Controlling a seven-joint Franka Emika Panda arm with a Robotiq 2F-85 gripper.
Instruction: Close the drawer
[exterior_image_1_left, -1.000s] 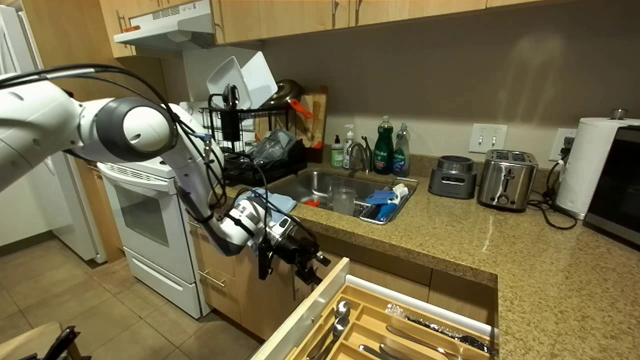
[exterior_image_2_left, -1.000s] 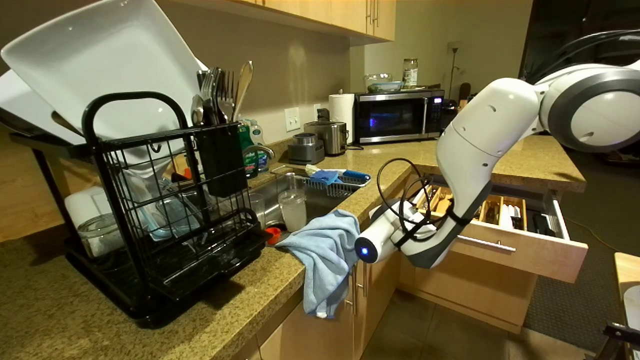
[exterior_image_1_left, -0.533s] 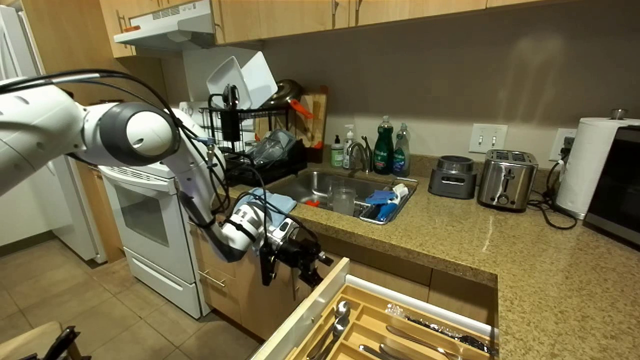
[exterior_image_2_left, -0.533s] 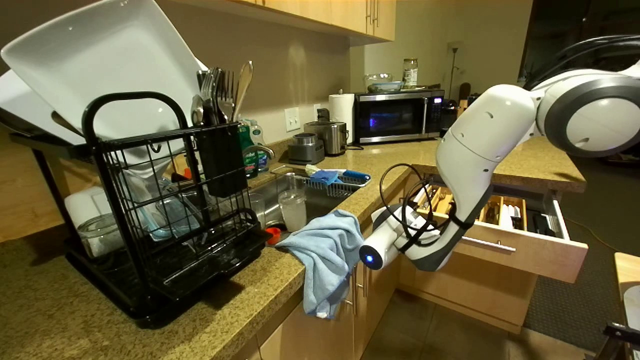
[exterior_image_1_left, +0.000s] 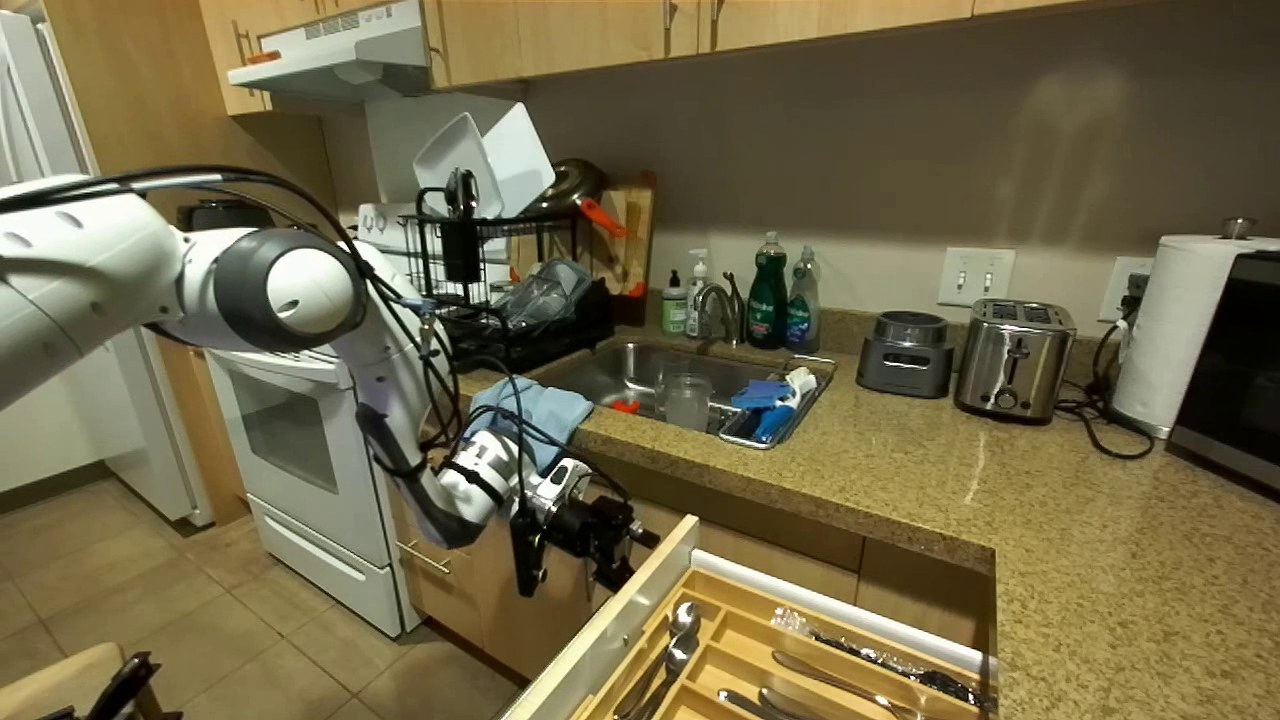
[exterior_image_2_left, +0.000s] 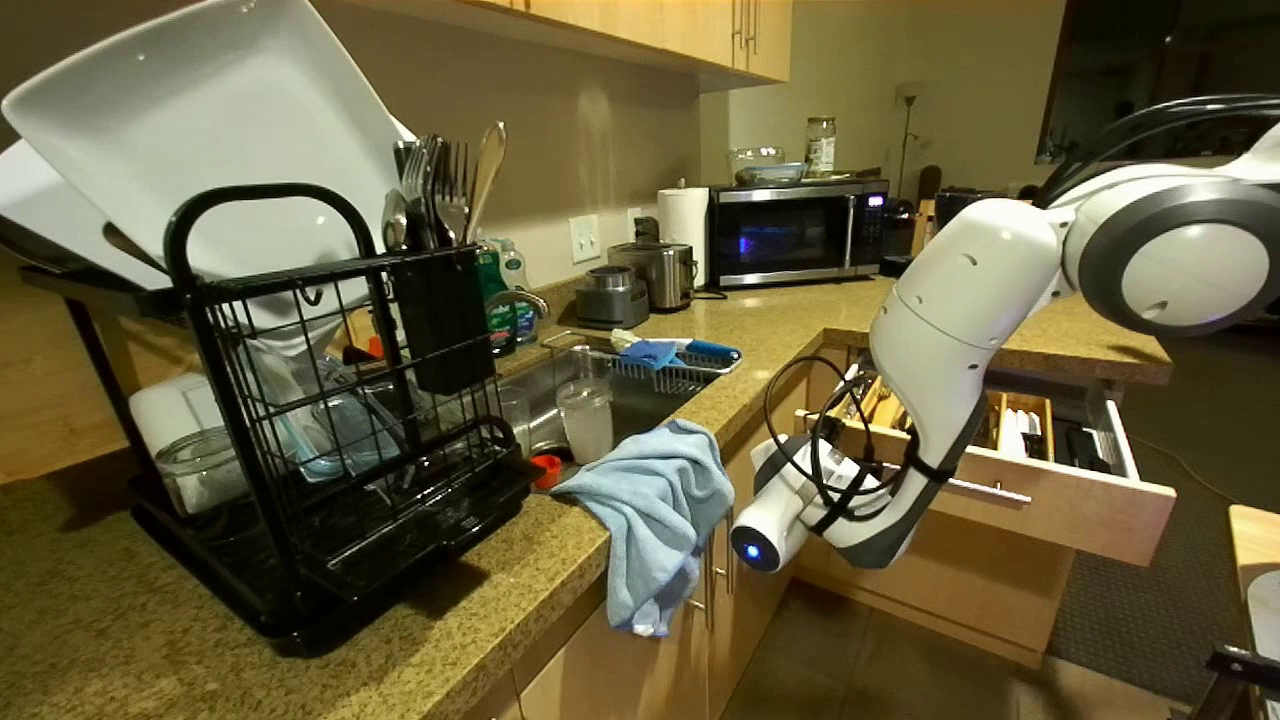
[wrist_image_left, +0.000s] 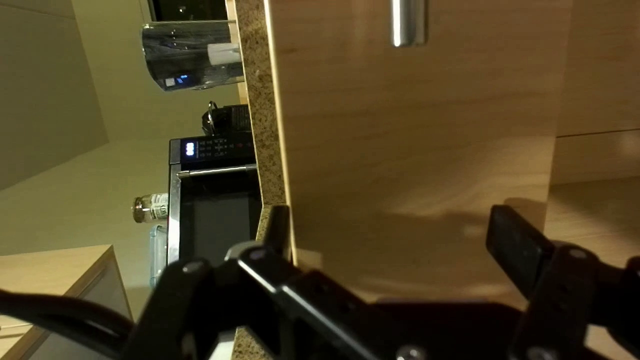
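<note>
The drawer is pulled well out from under the counter. Its light wood front (exterior_image_1_left: 622, 612) shows edge-on in an exterior view, and face-on with its bar handle (exterior_image_2_left: 985, 490) in an exterior view (exterior_image_2_left: 1080, 508). In the wrist view the drawer front (wrist_image_left: 400, 125) fills the middle, with the handle (wrist_image_left: 409, 22) at the top. A wooden organizer (exterior_image_1_left: 735, 640) with cutlery lies inside. My gripper (exterior_image_1_left: 632, 556) is open and empty, facing the outer face near one end of the front; contact cannot be told. In the wrist view its fingers (wrist_image_left: 392, 225) are wide apart.
The granite counter edge (exterior_image_1_left: 800, 500) runs above the drawer opening. A blue towel (exterior_image_2_left: 655, 510) hangs over the counter edge beside the arm. Cabinet doors (exterior_image_2_left: 750, 590) with bar handles stand below. A stool-like seat (exterior_image_1_left: 70, 680) is at the lower left of an exterior view.
The arm and gripper have moved lower, staying near the drawer front. The drawer has not visibly moved. The gripper stays empty.
</note>
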